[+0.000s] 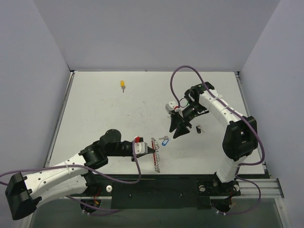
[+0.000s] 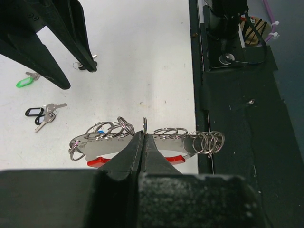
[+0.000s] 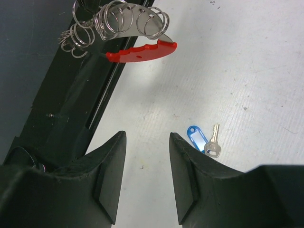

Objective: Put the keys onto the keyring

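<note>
Red plastic forms the curved arc of the keyring (image 2: 171, 142). A flat silver metal strip on it carries a row of thin wire split rings.

The left wrist view shows you the left gripper (image 2: 143, 137) clamped on this strip near its middle, its black jaws pressed together. In the top view the same keyring appears only as a narrow edge-on cluster.

Check the right wrist view for the right gripper (image 3: 147, 137). Its two matte black, wedge-shaped fingers stand spread apart with nothing between them, above the table and near the keyring.

The blue-tagged key (image 3: 194, 137) has an oval plastic tag and a short silver blade. It lies flat near the keyring, beside the right gripper.

Only the left wrist view shows you the green-tagged key (image 2: 23, 82). It lies beyond the keyring, past the black-tagged keys (image 2: 40, 114), whose tags are open loops.

Only the top view shows you the yellow-tagged key (image 1: 122, 84), well apart from the keyring.

The table (image 3: 247, 71) is white, matte and faintly speckled.
</note>
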Controlling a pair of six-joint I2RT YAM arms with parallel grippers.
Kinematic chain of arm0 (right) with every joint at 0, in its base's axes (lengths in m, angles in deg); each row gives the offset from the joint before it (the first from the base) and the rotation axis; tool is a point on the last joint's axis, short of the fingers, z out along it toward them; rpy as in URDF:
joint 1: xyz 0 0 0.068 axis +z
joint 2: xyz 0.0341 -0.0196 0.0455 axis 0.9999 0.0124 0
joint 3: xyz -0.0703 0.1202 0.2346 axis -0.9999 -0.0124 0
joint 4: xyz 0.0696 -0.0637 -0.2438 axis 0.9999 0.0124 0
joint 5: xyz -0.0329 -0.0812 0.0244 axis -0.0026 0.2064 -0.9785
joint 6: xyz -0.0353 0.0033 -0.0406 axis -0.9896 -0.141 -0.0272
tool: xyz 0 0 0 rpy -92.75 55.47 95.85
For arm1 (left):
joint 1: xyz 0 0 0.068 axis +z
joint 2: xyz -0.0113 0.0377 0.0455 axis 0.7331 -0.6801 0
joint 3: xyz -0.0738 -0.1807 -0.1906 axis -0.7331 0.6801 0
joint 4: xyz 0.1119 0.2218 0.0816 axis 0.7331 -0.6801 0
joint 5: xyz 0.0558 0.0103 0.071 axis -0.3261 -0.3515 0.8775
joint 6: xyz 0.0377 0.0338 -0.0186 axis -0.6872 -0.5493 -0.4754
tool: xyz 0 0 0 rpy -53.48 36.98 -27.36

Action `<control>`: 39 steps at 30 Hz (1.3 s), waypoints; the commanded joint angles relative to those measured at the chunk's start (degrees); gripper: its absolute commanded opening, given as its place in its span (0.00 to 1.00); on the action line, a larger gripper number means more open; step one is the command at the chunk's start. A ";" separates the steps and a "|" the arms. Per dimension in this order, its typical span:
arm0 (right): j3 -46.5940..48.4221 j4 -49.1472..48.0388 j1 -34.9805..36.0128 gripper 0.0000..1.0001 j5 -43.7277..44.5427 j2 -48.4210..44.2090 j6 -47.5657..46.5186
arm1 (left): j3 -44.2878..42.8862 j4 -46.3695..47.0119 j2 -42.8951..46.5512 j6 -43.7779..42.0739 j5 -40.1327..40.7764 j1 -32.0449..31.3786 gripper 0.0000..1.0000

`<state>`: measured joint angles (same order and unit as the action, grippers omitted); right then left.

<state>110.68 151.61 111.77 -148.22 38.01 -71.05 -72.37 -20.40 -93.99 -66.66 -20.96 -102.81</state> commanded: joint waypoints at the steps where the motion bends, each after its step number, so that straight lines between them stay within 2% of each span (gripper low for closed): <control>1: 1.34 13.57 -0.94 0.37 1.35 -2.53 1.18 | -2.92 2.58 -0.83 -3.96 -2.67 0.02 0.00; 6: 0.55 8.40 -2.09 0.36 3.46 -3.85 7.15 | -2.92 3.54 -2.06 -3.88 -3.02 0.11 0.00; 8: 0.11 1.93 -2.70 0.35 6.08 -5.07 15.39 | -2.40 4.42 -2.15 -2.30 -2.58 0.29 0.00; 9: -0.76 -0.99 -3.05 0.34 8.01 -5.60 24.12 | -1.87 5.81 -2.07 -1.42 -2.06 0.64 0.00; 10: -1.56 -9.90 -3.32 0.34 13.25 -7.78 30.65 | -1.61 6.70 -2.15 1.37 -1.96 1.07 0.00; 11: -4.26 -15.90 -3.75 0.34 16.61 -9.02 41.16 | -1.17 8.36 -2.24 2.79 -2.14 2.38 0.00; 12: -5.59 -24.66 -3.93 0.34 25.78 -12.34 46.57 | -1.08 8.99 -2.33 6.90 -2.05 4.22 0.00; 13: -7.61 -28.49 -4.72 0.35 33.97 -13.77 51.41 | -1.16 9.95 -2.50 9.46 -2.40 5.29 0.00; 16: -8.42 -34.75 -11.12 0.41 34.59 -17.90 57.77 | -3.27 7.07 -3.73 19.03 -2.40 11.86 0.00; 18: -10.78 -37.13 -20.59 0.48 27.13 -20.71 59.54 | -5.99 2.59 -5.65 21.51 -4.94 15.82 0.00; 20: -14.03 -37.58 -26.05 0.58 18.78 -22.82 56.83 | -8.54 -1.98 -7.85 22.49 -7.06 18.20 0.00; 22: -16.94 -36.10 -28.71 0.69 15.60 -23.71 51.57 | -10.83 -7.69 -9.53 20.92 -7.94 18.66 0.00; 23: -17.38 -33.57 -28.98 0.70 17.16 -23.54 47.63 | -11.96 -9.97 -9.97 19.52 -7.85 18.66 0.00; 25: -16.34 -33.89 -28.63 0.67 21.71 -21.96 51.51 | -13.20 -12.61 -10.33 17.93 -7.85 18.66 0.00; 26: -15.72 -34.68 -28.28 0.62 23.14 -19.78 54.07 | -13.73 -13.59 -10.24 17.31 -7.85 18.66 0.00; 27: -14.84 -36.34 -28.02 0.58 27.07 -18.63 61.49 | -14.60 -15.34 -9.89 16.00 -8.03 18.74 0.00; 32: -11.07 -36.97 -25.30 0.51 40.27 -9.49 73.76 | -13.48 -18.34 -6.82 11.51 -7.15 18.66 0.00; 39: -4.30 -32.76 -20.11 0.42 47.76 0.26 73.61 | -12.94 -19.31 -6.81 9.22 -6.62 18.74 0.00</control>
<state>100.98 114.76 88.30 -107.04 35.56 -0.02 -84.22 -38.87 -100.87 -54.77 -26.88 -84.19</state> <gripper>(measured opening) 0.453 0.018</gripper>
